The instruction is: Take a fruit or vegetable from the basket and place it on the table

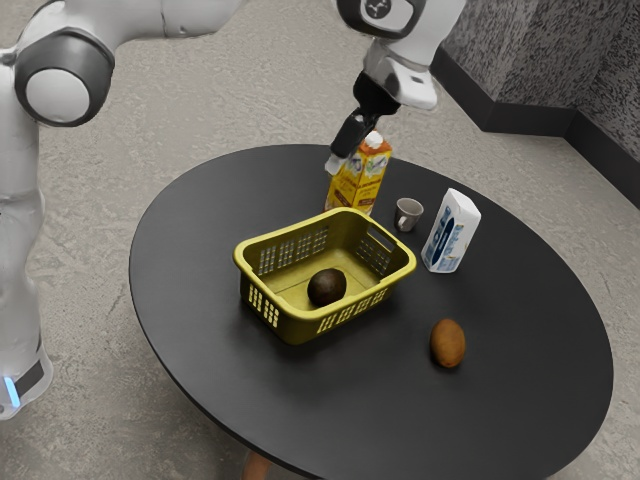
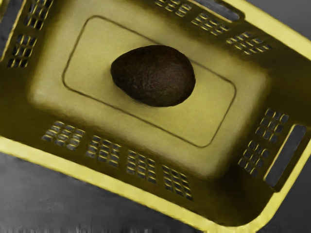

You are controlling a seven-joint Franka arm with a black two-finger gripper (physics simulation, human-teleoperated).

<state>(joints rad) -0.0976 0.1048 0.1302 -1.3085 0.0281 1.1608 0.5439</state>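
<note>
Nearest the exterior camera, a kiwi (image 1: 448,343) lies on the desk (image 1: 530,400), outside the basket (image 1: 300,315). The avocado (image 2: 154,76) rests on its side on the basket's floor, apart from the walls, which should leave room to grip. The fingers (image 1: 336,162) hang above, probably placed for a straight descent; whether open or closed, I cannot tell. Farther off: milk (image 1: 452,233), cup (image 1: 408,214), juice (image 1: 360,180).

round black table (image 1: 530,400) on mottled grey floor (image 1: 90,300), rough grey walls (image 1: 525,50) with dark skirting (image 1: 535,118)
</note>
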